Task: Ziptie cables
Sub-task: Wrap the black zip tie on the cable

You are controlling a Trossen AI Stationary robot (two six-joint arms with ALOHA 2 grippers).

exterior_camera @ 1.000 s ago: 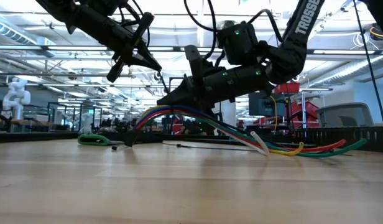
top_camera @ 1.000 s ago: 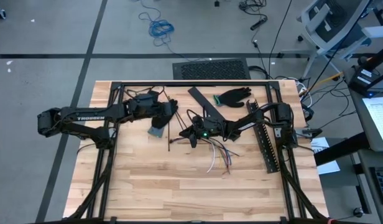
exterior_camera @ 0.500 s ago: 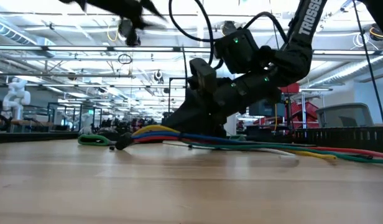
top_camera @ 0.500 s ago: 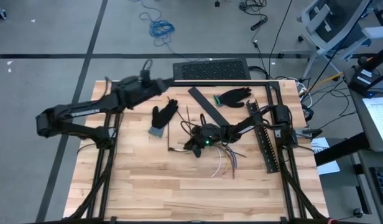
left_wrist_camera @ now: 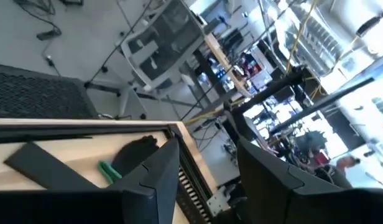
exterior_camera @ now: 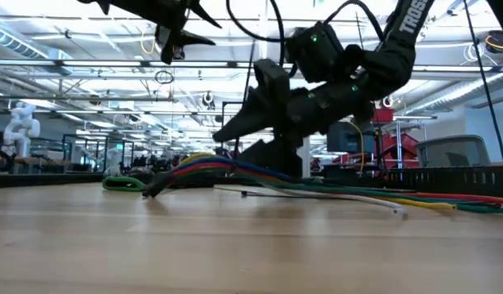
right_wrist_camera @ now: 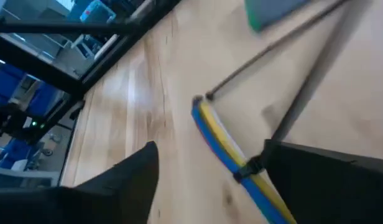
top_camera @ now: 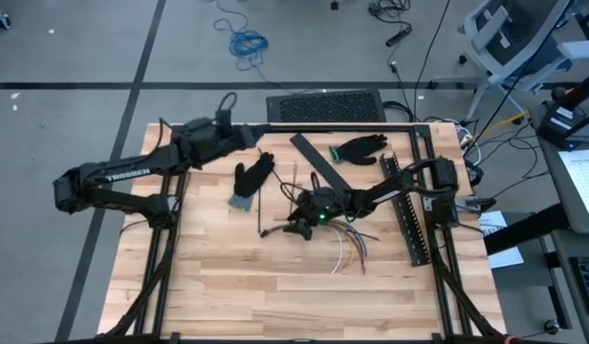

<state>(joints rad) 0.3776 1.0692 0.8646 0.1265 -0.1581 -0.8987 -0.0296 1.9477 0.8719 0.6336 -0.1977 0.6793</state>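
Observation:
The cables (top_camera: 347, 244) are a bundle of coloured wires lying on the table's middle, loose ends fanned toward the near edge. A black tie (right_wrist_camera: 244, 169) bands the bunched end (exterior_camera: 211, 167). My right gripper (exterior_camera: 239, 140) stands open over that bunched end, slanting down from the table's right; the wires run under one of its fingers (right_wrist_camera: 316, 180). My left gripper (top_camera: 226, 100) hangs high over the table's far left corner, pointing level, open (left_wrist_camera: 207, 174) and holding nothing. My right gripper is open with its lower finger (exterior_camera: 264, 155) right over the bundle's bunched end; whether it touches the wires, I cannot tell. The cables rest on the table except for a low arch near the bunched end.
Thin black sticks (top_camera: 275, 205) lie beside the bunched end; one (right_wrist_camera: 272, 68) runs away from it. Two black gloves (top_camera: 251, 177) (top_camera: 361, 148) and a flat black strip (top_camera: 318, 162) lie at the far side. A black slotted strip (top_camera: 409, 215) lies along the right edge.
My right gripper has opened and let go of the cables. Their bunched end, held up in an arch before, has sunk, and the loose ends now lie flat on the table. My left gripper has risen toward the far left corner and opened.

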